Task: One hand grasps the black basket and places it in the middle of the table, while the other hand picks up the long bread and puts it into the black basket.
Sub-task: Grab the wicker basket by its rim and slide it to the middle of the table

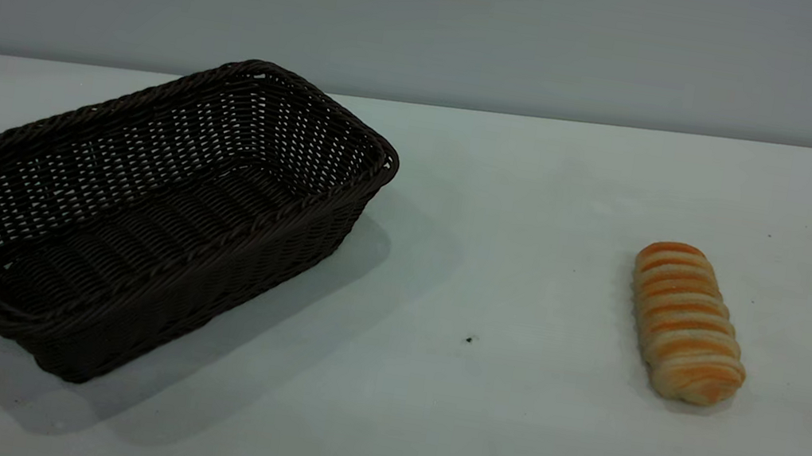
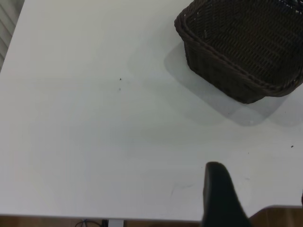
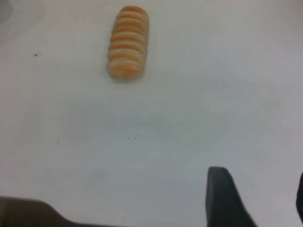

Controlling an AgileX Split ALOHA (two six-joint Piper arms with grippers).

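The black basket [image 1: 142,213] stands empty on the left part of the table [image 1: 472,431], lying slantwise. It also shows in the left wrist view [image 2: 246,47], far from my left gripper [image 2: 259,191], which is open and empty above the table's near edge. The long bread [image 1: 688,322] lies on the right part of the table. It also shows in the right wrist view [image 3: 128,42], well away from my right gripper [image 3: 258,191], which is open and empty above bare table. Neither gripper shows in the exterior view.
A grey wall [image 1: 438,15] runs behind the table's far edge. A small dark speck [image 1: 469,340] lies between basket and bread. The table's edge [image 2: 142,220] shows in the left wrist view.
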